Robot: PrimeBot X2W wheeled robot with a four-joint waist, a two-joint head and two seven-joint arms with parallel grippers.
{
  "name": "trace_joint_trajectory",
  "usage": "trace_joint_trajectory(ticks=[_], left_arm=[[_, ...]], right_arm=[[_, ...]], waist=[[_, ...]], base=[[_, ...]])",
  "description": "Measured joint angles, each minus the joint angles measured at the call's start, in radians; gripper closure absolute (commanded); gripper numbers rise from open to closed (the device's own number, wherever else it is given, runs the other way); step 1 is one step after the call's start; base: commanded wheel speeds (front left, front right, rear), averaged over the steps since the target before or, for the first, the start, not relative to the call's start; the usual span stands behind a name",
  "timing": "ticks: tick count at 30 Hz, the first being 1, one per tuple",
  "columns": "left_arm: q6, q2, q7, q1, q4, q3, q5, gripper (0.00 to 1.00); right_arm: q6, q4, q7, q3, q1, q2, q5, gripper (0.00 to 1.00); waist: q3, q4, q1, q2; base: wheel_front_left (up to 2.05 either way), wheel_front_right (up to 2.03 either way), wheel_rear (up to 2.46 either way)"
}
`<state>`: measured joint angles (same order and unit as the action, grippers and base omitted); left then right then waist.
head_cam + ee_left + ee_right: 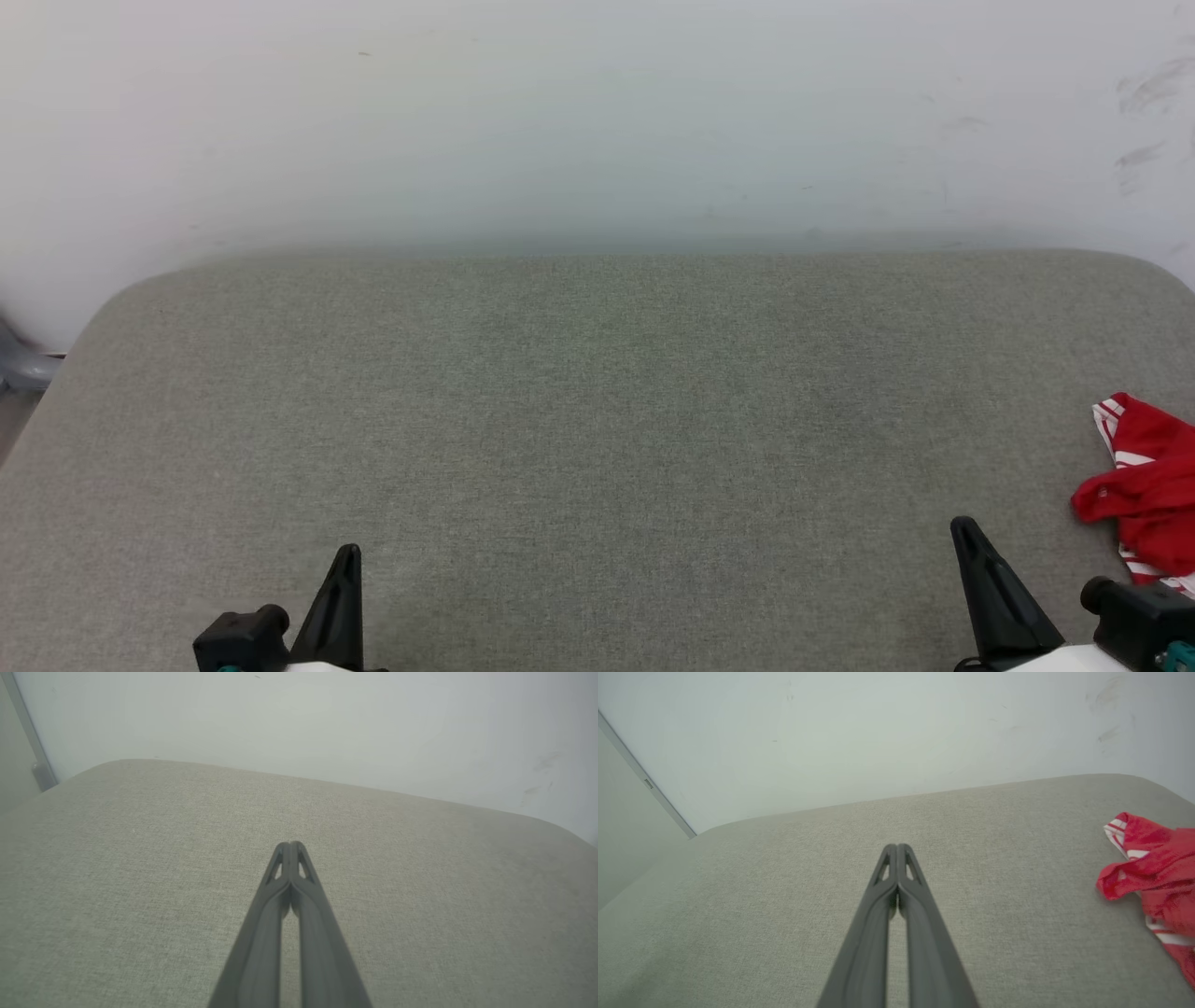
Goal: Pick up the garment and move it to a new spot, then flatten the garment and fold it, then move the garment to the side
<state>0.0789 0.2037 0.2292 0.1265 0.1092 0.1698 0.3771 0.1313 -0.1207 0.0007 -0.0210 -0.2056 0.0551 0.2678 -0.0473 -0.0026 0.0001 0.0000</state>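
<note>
Nearest you, low in the head view: left gripper (347,560) at lower left, right gripper (966,541) at lower right. They sit well apart, both pointing forward over the grey padded surface (597,420).

Left wrist view: your left fingers (261,942) meet at the tips. Jaws together, nothing between them. A thin slit shows lower down the fingers, but the tips touch. Right wrist view reads the same: jaws together, nothing pinched, tips hanging over bare fabric.

A little farther out, off to the right of your right gripper, lies the garment (1144,485). It is a red, crumpled heap on the surface at the right edge of the head view, cut off by the frame. Red-and-white stripe trim shows at its far end and again at its near end. It is near the right gripper but not touching it. Lettering cannot be made out in this heap.

Beyond that, the surface is woven grey cloth with rounded far corners, and it runs back to a pale wall (597,112). Dark scuff marks (1148,89) sit on the wall at upper right. In the left wrist view a grey strip (28,732) rises at the far left.
</note>
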Motion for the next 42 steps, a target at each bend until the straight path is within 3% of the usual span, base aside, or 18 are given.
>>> trace_joint_trajectory(ticks=[20,42], left_arm=[[-0.053,-0.034,-0.083,-0.056,0.041,-0.066,0.327,1.00],[-0.098,-0.066,-0.158,-0.112,0.068,-0.127,0.607,1.00]], right_arm=[[0.000,0.098,0.009,0.000,0.075,0.013,0.370,1.00],[0.000,0.177,0.026,-0.007,0.148,0.021,0.682,1.00]], waist=[[0.008,0.000,0.0000,0.0000],[0.018,0.001,0.0000,0.0000]], base=[[0.00,0.00,0.00],[0.00,0.00,0.00]])
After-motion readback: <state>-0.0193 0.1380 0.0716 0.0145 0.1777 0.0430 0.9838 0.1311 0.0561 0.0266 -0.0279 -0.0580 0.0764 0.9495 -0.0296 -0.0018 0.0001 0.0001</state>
